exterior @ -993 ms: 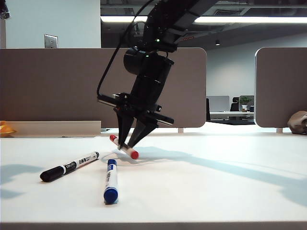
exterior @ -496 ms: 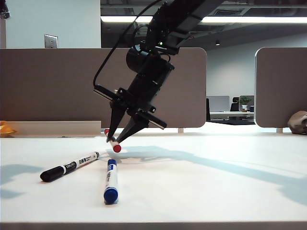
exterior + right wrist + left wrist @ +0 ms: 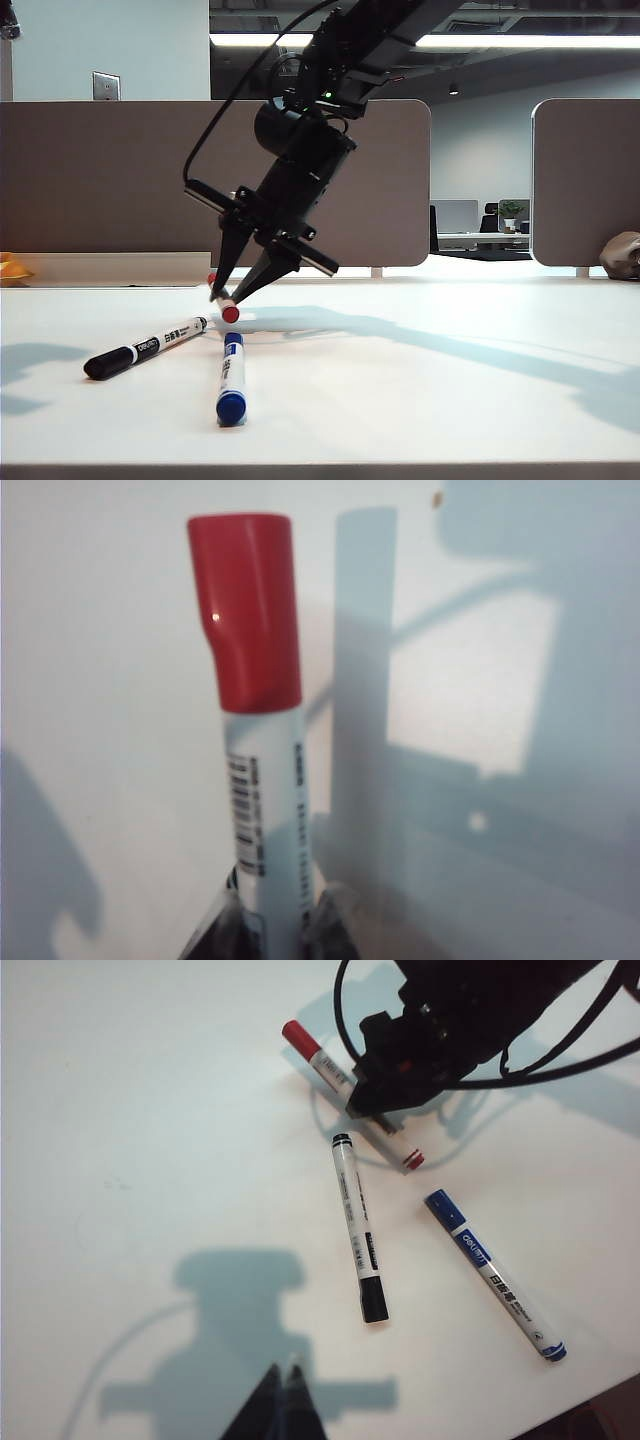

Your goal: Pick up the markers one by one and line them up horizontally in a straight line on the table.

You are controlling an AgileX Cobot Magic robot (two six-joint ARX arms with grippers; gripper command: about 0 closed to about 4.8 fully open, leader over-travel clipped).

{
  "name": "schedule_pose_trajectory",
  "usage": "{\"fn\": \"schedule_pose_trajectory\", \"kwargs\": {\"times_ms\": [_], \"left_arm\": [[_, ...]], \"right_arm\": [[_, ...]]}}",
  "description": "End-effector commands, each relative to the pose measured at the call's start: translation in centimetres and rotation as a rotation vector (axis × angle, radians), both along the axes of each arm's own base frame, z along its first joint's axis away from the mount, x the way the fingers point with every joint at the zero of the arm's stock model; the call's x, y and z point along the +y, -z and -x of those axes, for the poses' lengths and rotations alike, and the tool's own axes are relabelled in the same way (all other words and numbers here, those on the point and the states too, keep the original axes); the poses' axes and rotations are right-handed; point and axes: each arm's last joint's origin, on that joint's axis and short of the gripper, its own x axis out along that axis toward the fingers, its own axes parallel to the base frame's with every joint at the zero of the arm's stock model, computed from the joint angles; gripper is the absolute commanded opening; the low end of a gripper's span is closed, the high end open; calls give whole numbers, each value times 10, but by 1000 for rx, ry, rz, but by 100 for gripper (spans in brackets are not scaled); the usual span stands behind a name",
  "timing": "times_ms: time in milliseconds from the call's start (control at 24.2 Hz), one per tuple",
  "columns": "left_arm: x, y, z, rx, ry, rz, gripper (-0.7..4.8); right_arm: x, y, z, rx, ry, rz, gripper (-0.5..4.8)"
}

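My right gripper [image 3: 227, 297] reaches across to the left of the white table [image 3: 430, 380] and is shut on the red marker [image 3: 228, 311]. The marker points its red tail end toward the exterior camera, at or just above the surface. In the right wrist view that marker [image 3: 262, 750] stands between my right gripper's [image 3: 275, 925] dark fingers. The left wrist view shows the red marker [image 3: 312, 1056] with the right gripper [image 3: 372, 1110] on its barrel. The black marker [image 3: 145, 349] [image 3: 356, 1225] and blue marker [image 3: 231, 377] [image 3: 495, 1275] lie loose. My left gripper [image 3: 281, 1373] hangs shut and empty above the table, apart from the markers.
Grey-brown partition panels [image 3: 110, 180] stand along the back of the table. A yellow object [image 3: 10, 268] sits at the far left edge and a grey lump [image 3: 622, 255] at the far right. The table's front edge [image 3: 320, 468] runs close to the blue marker.
My right gripper has shifted left and its wrist has turned, swinging the red marker round so its tail end points toward the exterior camera. The black and blue markers have not moved.
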Motion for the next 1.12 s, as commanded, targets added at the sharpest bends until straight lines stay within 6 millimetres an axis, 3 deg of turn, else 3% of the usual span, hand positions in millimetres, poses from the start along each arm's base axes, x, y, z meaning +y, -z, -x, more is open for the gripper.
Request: {"fn": "schedule_pose_trajectory", "kwargs": {"times_ms": [41,165,1034,1117], "left_arm": [[0,-2,1,-13,3,2,-5],[1,-2,2,-6,3,-1,-5],[2,-2,2,-16,-13,-43,-5],[2,-2,2,-16,-13,-43,-5]], "right_arm": [[4,6,2,22,-7,9,81],[5,14,2,40,-8,23,85],[-4,17,0,53,26,92,96],[-7,17,0,65,30,100,117]]}}
